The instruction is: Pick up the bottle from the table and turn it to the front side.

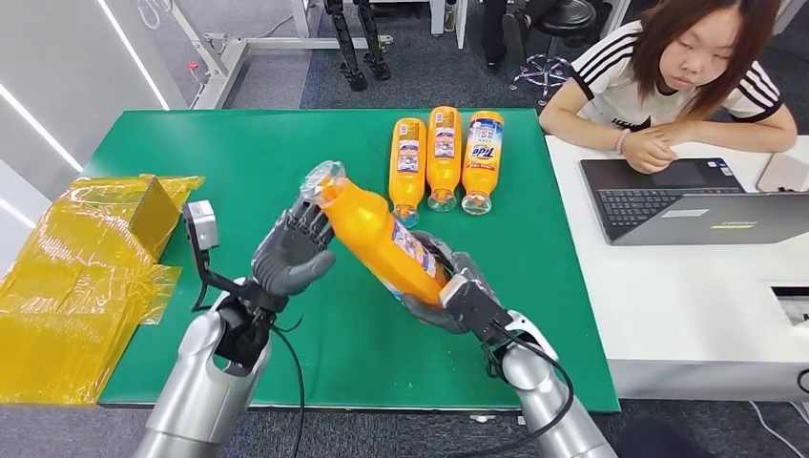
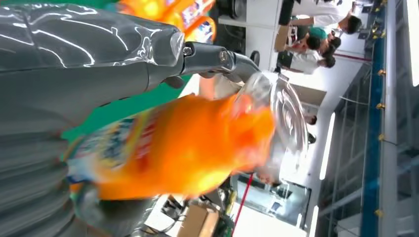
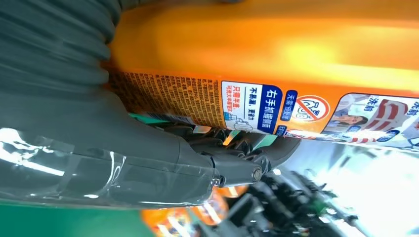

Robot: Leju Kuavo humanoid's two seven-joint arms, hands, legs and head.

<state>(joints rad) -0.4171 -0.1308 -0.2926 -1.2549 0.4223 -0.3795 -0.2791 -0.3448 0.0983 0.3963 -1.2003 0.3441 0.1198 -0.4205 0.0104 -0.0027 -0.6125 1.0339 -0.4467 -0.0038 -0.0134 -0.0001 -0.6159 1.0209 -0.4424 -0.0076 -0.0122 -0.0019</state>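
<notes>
Orange plastic bottle (image 1: 380,239), glossy, clear-capped, with a printed label: held tilted above the green desk (image 1: 258,153). Left hand (image 1: 291,253) is open near its neck end; right hand (image 1: 448,291) grips its base. Three similar bottles (image 1: 444,157) lie side by side beyond. Crinkled yellow film (image 1: 81,277) lies at the desk's left edge.

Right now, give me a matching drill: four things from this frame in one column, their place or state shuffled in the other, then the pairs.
Things
1. held bottle
2. three bottles
3. laptop
4. yellow plastic bags

Place or state
A. open on the white desk
B. lying in a row at the far side of the green table
C. off the table, gripped by the right hand
D. heaped at the table's left edge

Pairs: 1-C, 2-B, 3-A, 4-D
</notes>
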